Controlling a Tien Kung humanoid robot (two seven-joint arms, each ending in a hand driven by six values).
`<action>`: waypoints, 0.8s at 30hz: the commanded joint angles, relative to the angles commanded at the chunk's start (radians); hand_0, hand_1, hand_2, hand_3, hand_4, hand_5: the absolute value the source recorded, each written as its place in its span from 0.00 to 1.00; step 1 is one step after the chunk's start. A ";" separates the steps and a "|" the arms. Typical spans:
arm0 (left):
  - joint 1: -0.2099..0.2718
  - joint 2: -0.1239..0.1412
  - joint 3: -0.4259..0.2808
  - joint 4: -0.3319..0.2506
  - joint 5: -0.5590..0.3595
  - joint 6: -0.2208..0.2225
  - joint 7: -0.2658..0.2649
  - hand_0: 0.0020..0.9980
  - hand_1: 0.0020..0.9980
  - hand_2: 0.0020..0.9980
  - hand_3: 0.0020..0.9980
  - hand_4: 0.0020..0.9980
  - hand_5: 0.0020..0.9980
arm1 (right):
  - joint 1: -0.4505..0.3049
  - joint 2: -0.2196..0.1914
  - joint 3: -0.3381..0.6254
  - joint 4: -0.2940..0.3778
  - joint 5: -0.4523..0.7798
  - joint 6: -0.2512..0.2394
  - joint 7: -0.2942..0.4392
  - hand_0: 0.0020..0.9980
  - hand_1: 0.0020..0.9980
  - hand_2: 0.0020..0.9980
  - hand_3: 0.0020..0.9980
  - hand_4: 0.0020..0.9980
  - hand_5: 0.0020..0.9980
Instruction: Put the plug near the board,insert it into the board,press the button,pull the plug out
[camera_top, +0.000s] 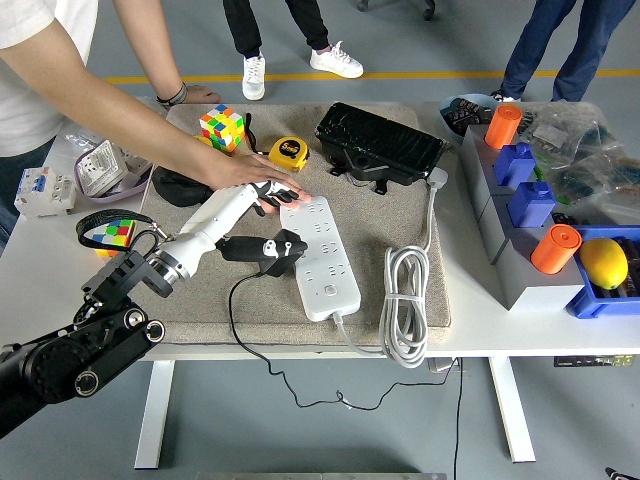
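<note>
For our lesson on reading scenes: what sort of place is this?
Probably a robotics lab or workshop: a white table with a white power strip, a yellow tape measure and blue parts bins, on a grey painted floor.

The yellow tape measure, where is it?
In the head view, the yellow tape measure sits near the middle of the mat's far part, between the Rubik's cube and the black case.
</note>
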 joint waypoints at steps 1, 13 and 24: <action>0.013 0.000 -0.006 -0.006 0.007 0.003 0.011 0.65 0.73 0.76 0.76 1.00 0.93 | 0.000 0.000 0.000 0.000 0.000 0.000 0.001 0.61 0.61 0.55 0.55 0.80 0.30; 0.133 0.013 -0.031 -0.060 0.085 0.023 0.080 0.83 0.85 0.85 0.82 0.89 1.00 | -0.004 -0.002 0.002 0.006 -0.005 -0.001 0.012 0.60 0.61 0.55 0.55 0.80 0.29; 0.144 0.012 -0.010 -0.060 0.104 0.026 0.077 0.83 0.85 0.85 0.81 0.88 1.00 | -0.006 -0.001 0.006 0.006 -0.004 -0.003 0.019 0.60 0.61 0.55 0.55 0.80 0.29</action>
